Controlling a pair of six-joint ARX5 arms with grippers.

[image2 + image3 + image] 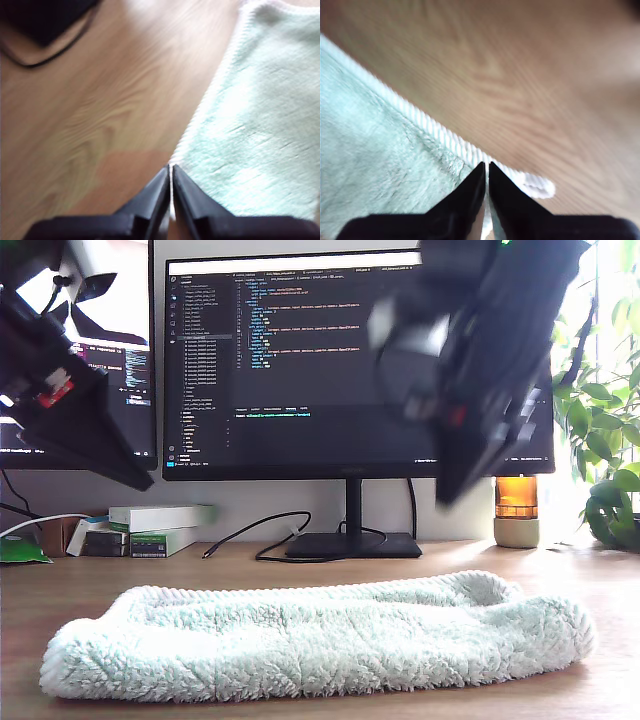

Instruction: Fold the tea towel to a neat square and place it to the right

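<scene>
Pincers on both arms are showing clenched jaws: my first pincer [171,172] and my second pincer [486,170] are each hovering over the towel's ribbed hem, gripping nothing that I can see. Both arms are hanging raised above the surface [300,565], likely to clear the cloth. Lying folded lengthwise across the front, the tea towel [320,640] is waiting for another fold.

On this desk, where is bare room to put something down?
Bare wood lies between the tea towel and the monitor stand, and on toward the amber lamp and the plant at the exterior view's right. The far corner at that view's left is crowded: boxes and a black cable.
</scene>
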